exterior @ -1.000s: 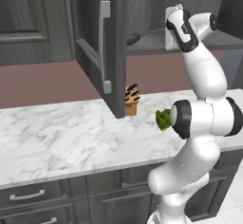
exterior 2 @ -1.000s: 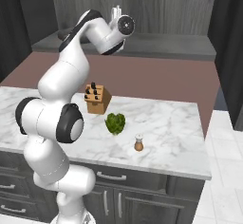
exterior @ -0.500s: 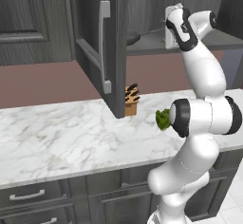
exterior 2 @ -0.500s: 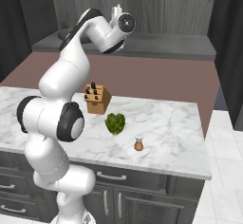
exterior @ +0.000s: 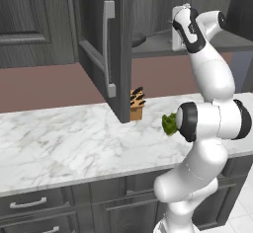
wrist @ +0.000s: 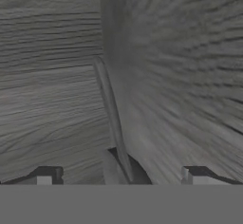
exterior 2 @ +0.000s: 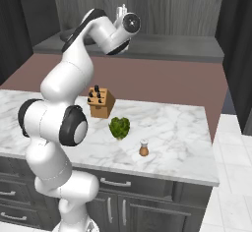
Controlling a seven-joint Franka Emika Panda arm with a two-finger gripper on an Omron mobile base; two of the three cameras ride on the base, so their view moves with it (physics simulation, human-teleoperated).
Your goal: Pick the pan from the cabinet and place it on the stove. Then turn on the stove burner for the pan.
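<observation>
The cabinet (exterior: 99, 49) stands with its door swung out toward the near side, the long silver bar handle (exterior: 108, 47) facing the left base camera. On the shelf inside, the left base view shows the pan (exterior: 139, 39) as a dark rounded shape with its thin handle running right toward the gripper (exterior: 176, 29) — the right base view gives only a dark sliver of it (exterior 2: 69, 36) behind the arm. The hand view looks along the thin handle (wrist: 110, 109) against the wood-grain interior, with the two finger tips (wrist: 43, 175) set wide apart on either side of it, touching nothing. The claw is spread, holding nothing.

On the marble counter (exterior: 59, 143) a knife block (exterior: 137, 104) sits just right of the door's lower edge, and a green leafy vegetable (exterior: 169, 123) is partly hidden by the arm. The right base view adds a small shaker (exterior 2: 143, 148) near the vegetable (exterior 2: 119, 127) — on the near right of it.
</observation>
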